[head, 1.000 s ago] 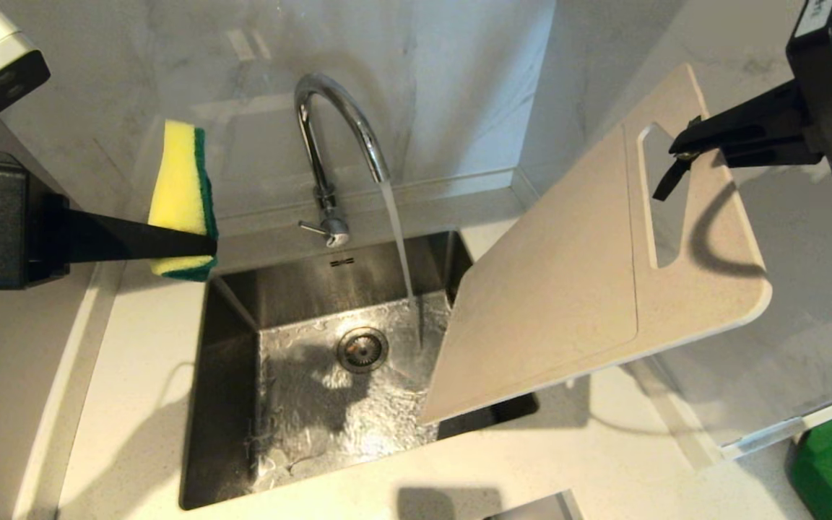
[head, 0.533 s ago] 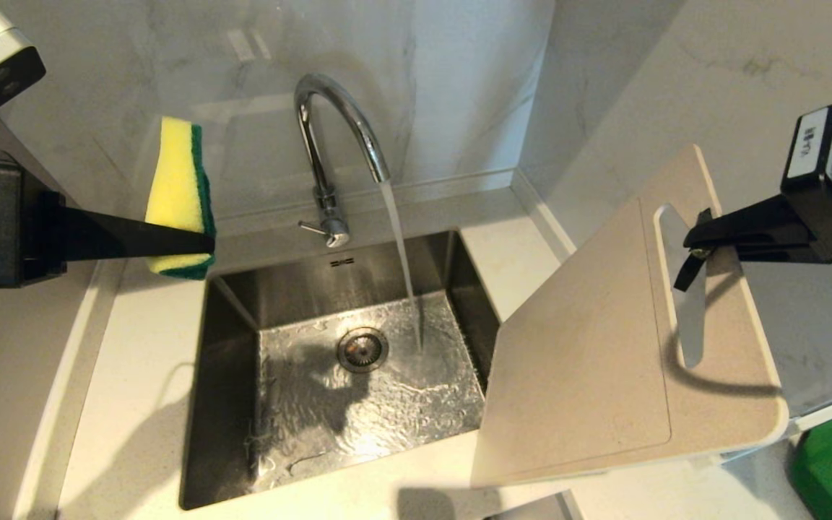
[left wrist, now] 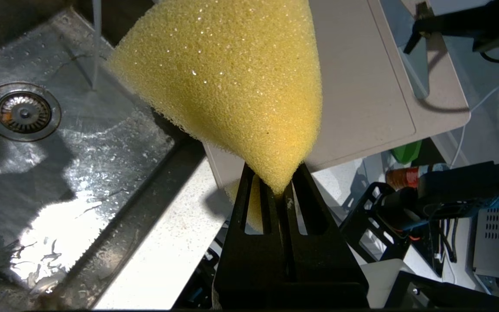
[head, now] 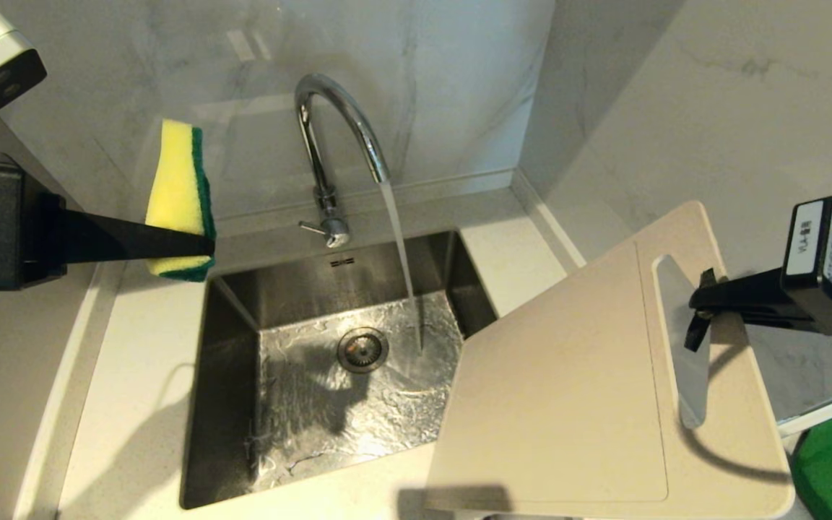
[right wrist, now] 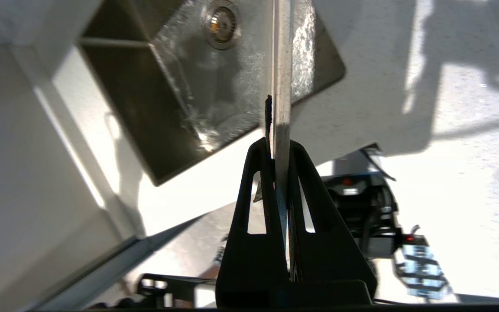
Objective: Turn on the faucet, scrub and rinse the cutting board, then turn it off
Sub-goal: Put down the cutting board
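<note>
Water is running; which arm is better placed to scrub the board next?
Left, probably: the left pincer already grips the sponge, while the right pincer is occupied clamping the cutting board by the sink.

Glossy chrome faucet (head: 336, 130), wet brushed-steel sink (head: 232, 404), matt plastic cutting board (head: 568, 404), porous foam sponge (head: 178, 195).

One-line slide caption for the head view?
Faucet running into sink; left gripper holds sponge, right gripper holds cutting board.
</note>
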Controlling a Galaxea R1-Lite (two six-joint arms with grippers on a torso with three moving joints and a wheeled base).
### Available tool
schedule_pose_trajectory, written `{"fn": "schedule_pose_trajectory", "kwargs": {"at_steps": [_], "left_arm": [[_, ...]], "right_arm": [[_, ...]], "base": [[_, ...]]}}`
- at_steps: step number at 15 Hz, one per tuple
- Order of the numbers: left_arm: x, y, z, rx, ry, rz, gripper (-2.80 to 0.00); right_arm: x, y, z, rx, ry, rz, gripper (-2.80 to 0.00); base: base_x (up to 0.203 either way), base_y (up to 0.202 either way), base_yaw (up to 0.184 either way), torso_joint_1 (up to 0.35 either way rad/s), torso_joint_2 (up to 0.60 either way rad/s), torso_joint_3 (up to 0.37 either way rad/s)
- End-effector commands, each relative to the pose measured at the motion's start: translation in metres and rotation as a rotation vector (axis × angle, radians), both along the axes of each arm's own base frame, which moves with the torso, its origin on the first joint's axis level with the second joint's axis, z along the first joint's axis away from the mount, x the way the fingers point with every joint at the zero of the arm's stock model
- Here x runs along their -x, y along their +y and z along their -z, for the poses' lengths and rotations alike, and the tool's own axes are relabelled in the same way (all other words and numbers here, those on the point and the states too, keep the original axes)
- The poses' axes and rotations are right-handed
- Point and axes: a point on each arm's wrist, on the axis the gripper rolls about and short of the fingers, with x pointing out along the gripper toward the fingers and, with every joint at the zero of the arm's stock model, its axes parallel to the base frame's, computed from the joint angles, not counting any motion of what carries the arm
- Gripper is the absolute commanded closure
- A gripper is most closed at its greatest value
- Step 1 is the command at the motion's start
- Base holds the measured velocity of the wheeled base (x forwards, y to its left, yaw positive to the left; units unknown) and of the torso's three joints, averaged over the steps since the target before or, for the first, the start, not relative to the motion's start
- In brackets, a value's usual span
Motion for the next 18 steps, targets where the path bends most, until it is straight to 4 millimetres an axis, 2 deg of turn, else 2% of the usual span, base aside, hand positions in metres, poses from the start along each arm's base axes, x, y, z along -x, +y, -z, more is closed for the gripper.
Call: {"fn": "schedule_pose_trajectory", "kwargs": {"at_steps": [1, 5, 8, 18], "left_arm": [[0.0, 0.0, 0.002, -0.003, 0.01, 0.002, 0.0], [0.002, 0.0, 0.005, -0.007, 0.013, 0.014, 0.0], [0.002, 0.0, 0.005, -0.007, 0.013, 0.019, 0.0], [0.002, 0.0, 0.008, -0.012, 0.02, 0.018, 0.0]], "right_arm": [[0.008, -0.008, 0.011, 0.041, 0.014, 0.013, 0.0], [0.019, -0.021, 0.032, 0.203, -0.011, -0.004, 0.0], [0.019, -0.022, 0.045, 0.302, -0.014, -0.012, 0.0], [0.012, -0.021, 0.082, 0.388, 0.101, -0.089, 0.0]], "base": [[0.0, 0.0, 0.0, 0.0, 0.0, 0.0], [0.0, 0.0, 0.0, 0.0, 0.0, 0.0], [0.0, 0.0, 0.0, 0.0, 0.0, 0.0], [0.0, 0.0, 0.0, 0.0, 0.0, 0.0]]}}
